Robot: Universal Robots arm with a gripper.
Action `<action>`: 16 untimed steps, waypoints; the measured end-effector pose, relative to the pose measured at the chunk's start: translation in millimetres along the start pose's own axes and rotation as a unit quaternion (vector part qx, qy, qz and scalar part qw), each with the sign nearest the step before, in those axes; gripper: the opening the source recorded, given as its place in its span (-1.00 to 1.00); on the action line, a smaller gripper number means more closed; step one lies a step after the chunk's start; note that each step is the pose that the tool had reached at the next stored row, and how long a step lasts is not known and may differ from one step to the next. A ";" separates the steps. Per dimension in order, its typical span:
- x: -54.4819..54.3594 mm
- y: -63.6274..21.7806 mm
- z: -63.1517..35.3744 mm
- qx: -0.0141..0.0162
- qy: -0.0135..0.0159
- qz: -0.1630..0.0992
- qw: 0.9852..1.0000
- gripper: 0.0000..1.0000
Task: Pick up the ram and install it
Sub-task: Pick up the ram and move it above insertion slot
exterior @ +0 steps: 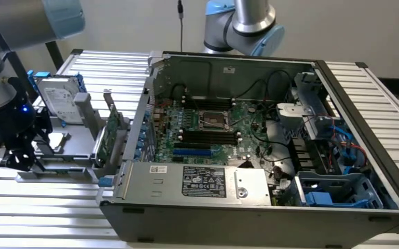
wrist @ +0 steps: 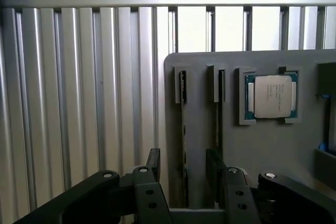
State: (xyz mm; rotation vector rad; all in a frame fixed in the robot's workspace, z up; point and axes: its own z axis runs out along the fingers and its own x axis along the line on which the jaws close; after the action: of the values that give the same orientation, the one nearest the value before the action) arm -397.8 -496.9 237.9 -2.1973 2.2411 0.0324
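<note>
now my black claw point(wrist: 182, 174) stands open, one finger on each side of the slim, long ram stick point(wrist: 183, 129), which sits on edge in a slot of the flat grey plastic holder point(wrist: 262, 150). near it, in the same holder, lies a square silver processor chip point(wrist: 270, 95); the holder rests on the ribbed metal table point(wrist: 79, 103).

On the ribbed aluminium counter point(exterior: 40, 207), a black metal computer case point(exterior: 255, 223); flat inside, a green motherboard point(exterior: 206, 129), a silver power supply point(exterior: 192, 181) at its six o'clock. At the case's nine o'clock in the exterior view, a grey plastic tray point(exterior: 74, 142). Upright in it, a silver rectangular hard drive point(exterior: 57, 101) and, nearer the case, a green expansion card point(exterior: 112, 129). Over the tray's seven o'clock end, the black two-fingered tool point(wrist: 183, 155), straddling a slim ram stick point(wrist: 183, 85) edge-up in a slot; a square silver processor chip point(wrist: 271, 95) pocketed nearby.
</note>
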 end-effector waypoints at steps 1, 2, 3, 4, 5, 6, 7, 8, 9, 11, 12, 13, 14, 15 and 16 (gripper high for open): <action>0.0 0.0 1.6 0.001 -0.001 0.000 1.000 -0.04; 0.1 0.0 3.2 0.001 -0.001 -0.001 1.000 -0.04; 0.1 0.0 5.0 0.002 -0.002 -0.002 1.000 -0.04; 0.2 0.0 6.8 0.002 -0.003 -0.002 1.000 -0.04; 0.3 0.2 8.6 0.003 -0.003 -0.003 1.000 -0.04; 0.3 0.6 10.4 0.003 -0.003 -0.003 1.000 -0.04; 0.3 1.2 12.2 0.003 -0.004 -0.003 1.000 -0.04; 0.4 1.6 14.1 0.004 -0.005 -0.004 1.000 -0.04; 0.4 2.0 15.9 0.005 -0.005 -0.004 1.000 -0.04; 0.4 2.8 19.1 0.006 -0.008 -0.005 1.000 -0.04; 0.5 3.2 20.5 0.006 -0.009 -0.005 1.000 -0.04; 0.5 3.4 22.0 0.006 -0.011 -0.005 1.000 -0.04; 0.4 3.7 23.6 0.006 -0.013 -0.005 1.000 -0.04; 0.5 3.8 25.0 0.006 -0.015 -0.006 1.000 -0.04; 0.5 3.9 26.3 0.006 -0.016 -0.006 1.000 -0.04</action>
State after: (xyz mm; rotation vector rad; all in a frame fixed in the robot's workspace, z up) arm -402.0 -496.9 211.7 -2.1878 2.2054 0.0530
